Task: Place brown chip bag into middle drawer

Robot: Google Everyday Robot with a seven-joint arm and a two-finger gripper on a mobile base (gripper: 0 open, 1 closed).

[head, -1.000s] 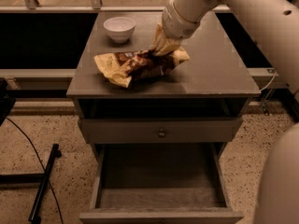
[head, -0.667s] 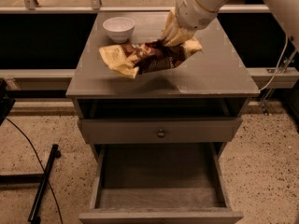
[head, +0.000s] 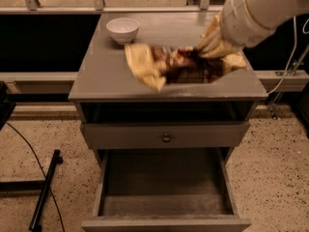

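Brown chip bag (head: 169,66) hangs over the front half of the cabinet top (head: 101,76), apparently raised clear of it. Its long axis runs side to side across the view. One tan end points left, near the white bowl (head: 122,29), and the other end sticks out right past the gripper (head: 212,45), which is clamped between the two ends. Pickup looks done. Still left: carry the bag forward and down, then release it. Middle drawer (head: 164,178) stands pulled out below, floor bare, beneath the knobbed drawer front (head: 166,138).
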